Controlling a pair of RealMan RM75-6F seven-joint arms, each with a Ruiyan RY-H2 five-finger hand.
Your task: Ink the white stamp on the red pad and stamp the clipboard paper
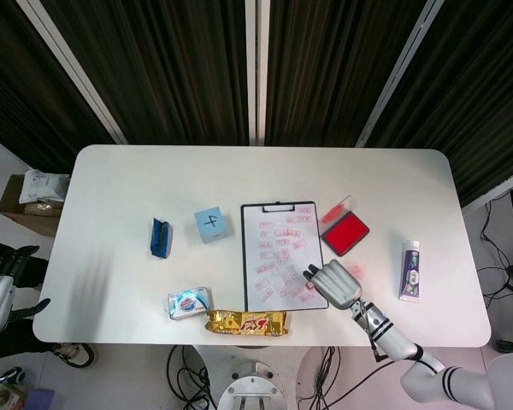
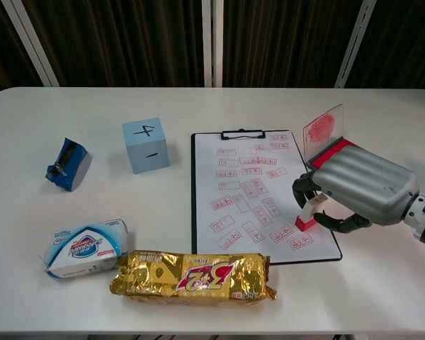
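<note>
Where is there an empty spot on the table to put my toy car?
The far side of the table behind the clipboard and blue cube is bare. The near edge, with the gold snack pack and soap, is crowded.

A handwritten "4" on the top of the blue cube.

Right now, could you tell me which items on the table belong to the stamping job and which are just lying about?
Job: white stamp held by right hand, red pad, clipboard paper.

Lying about: blue cube, soap pack, gold snack pack, toothpaste tube, blue clip.
</note>
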